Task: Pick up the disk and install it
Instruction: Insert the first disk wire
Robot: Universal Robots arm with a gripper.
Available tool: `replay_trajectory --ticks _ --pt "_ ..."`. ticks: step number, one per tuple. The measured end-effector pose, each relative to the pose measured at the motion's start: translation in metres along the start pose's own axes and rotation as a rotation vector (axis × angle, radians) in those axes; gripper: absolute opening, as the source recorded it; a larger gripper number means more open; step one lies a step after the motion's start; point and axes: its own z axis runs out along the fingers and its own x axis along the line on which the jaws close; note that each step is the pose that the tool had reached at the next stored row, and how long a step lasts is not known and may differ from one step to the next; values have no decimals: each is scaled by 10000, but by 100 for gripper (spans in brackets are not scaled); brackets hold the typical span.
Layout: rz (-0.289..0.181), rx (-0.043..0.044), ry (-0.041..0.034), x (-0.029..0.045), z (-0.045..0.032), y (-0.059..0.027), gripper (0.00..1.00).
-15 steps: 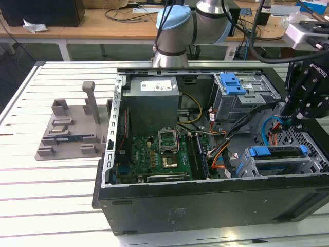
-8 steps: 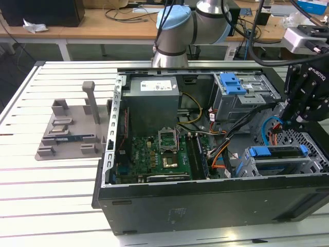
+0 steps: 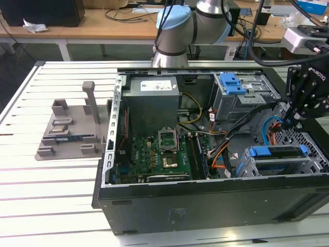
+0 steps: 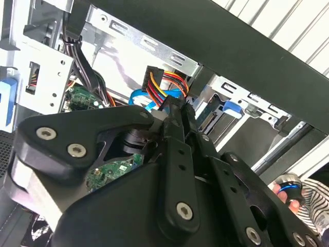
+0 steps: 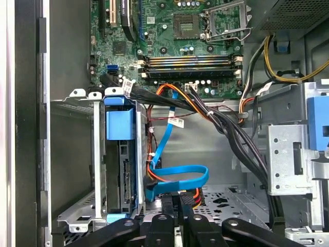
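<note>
We see the open case (image 3: pixel 205 200), the motherboard (image 3: pixel 154 154) and the grey cage (image 3: pixel 241 103). The disk (image 5: pixel 126 175) sits in its bay, on the exterior view's right. The gripper (image 5: pixel 177 199) hangs low among the blue cable (image 5: pixel 180 175) and orange wires (image 5: pixel 175 95), fingers pinched together. We can't tell if it holds anything.

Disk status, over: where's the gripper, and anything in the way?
Gripper low inside the case, tip at the cable plug beside the drive bay. Disk sitting in the bay, clear of the gripper. Blue cable looped right at the tip.
</note>
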Motion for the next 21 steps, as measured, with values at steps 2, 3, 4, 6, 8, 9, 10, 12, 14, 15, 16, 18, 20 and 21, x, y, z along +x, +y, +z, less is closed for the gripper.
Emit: replay_trajectory --ticks 2,3,4,6,8,9,10,12,14,15,16,18,20,21 --pt "0 0 0 5 1 -1 17" --pt "-2 0 -2 19 2 -1 17" --pt "0 0 2 58 3 -2 17" --pt "-1 0 0 168 10 -2 17" --pt "-1 0 1 249 16 5 17" --pt "-5 0 0 311 25 25 17" --pt "-10 1 0 343 33 42 17" --pt "-17 1 1 374 48 54 17" --pt "-21 1 -2 394 69 54 17" --pt "-21 1 1 398 76 54 17" --pt "-20 1 2 404 86 54 17" --pt "-17 2 9 419 100 57 17" --pt "-19 3 39 424 109 56 17" --pt "-19 2 40 424 114 56 17"
